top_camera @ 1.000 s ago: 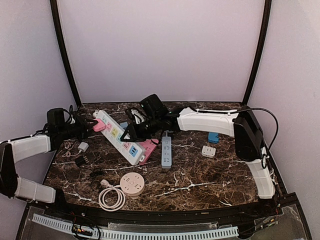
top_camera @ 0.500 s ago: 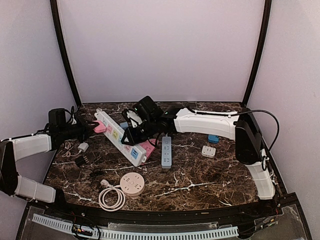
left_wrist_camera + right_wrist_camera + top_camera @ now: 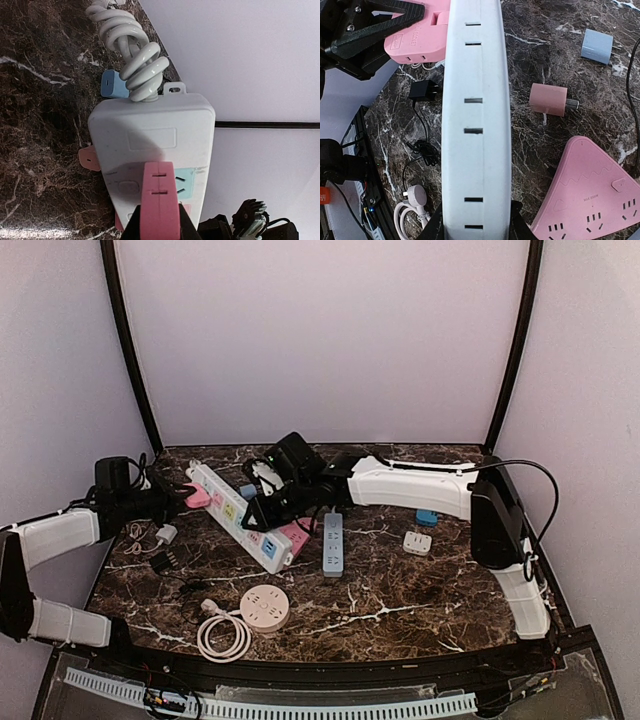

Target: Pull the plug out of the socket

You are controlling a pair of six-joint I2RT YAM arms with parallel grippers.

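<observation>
While the right pincer [image 3: 258,512] pinches the white socket strip [image 3: 232,508], held 11-to-5 o'clock above the surface [image 3: 400,590], the left pincer [image 3: 183,495] clamps the pink plug [image 3: 198,494] seated near its far end, jutting toward 9 o'clock, the likely pull direction.

A long power strip [image 3: 235,508] is held diagonally above the tabletop [image 3: 420,590], a plug [image 3: 197,495] on its far left end; a short strip [image 3: 333,545] lies to its right, a round socket [image 3: 265,607] in front
</observation>
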